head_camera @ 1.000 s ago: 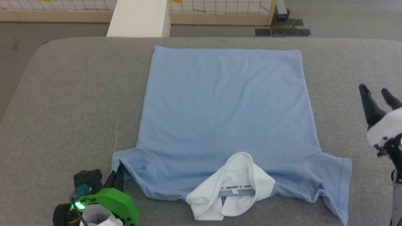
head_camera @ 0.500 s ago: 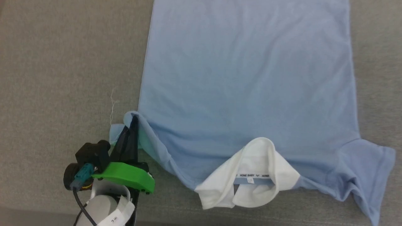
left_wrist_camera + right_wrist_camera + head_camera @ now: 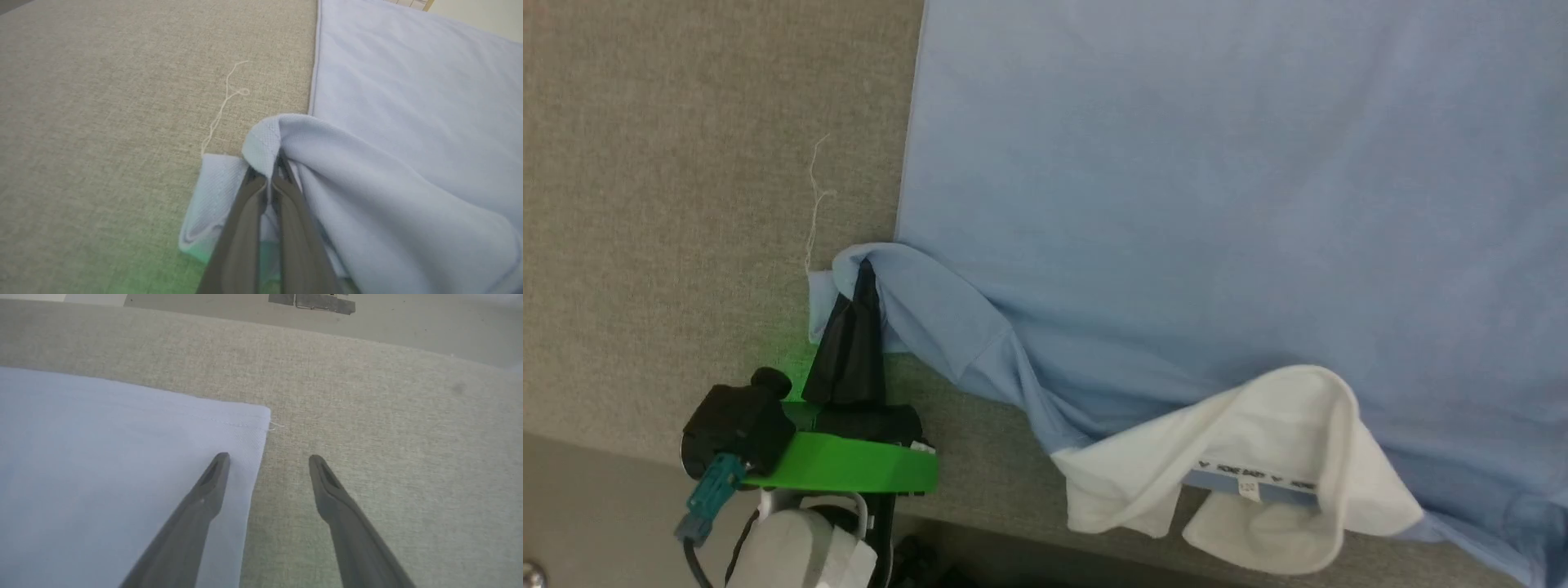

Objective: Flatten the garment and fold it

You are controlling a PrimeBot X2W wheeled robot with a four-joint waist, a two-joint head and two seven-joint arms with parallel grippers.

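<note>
Left hand (image 3: pixel 269 179) pinches garment (image 3: pixel 1176 204) sleeve; right hand (image 3: pixel 268 457) gapes at its hem corner

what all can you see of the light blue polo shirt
The garment is a light blue polo of soft knit cloth, spread mostly flat on the grey fabric table. Its white collar lies rumpled by the near edge, a label strip showing inside. One short sleeve is bunched and raised where the left gripper has its jaws shut on the cuff. The right gripper, jaws open, straddles a hem corner without gripping it.
</note>
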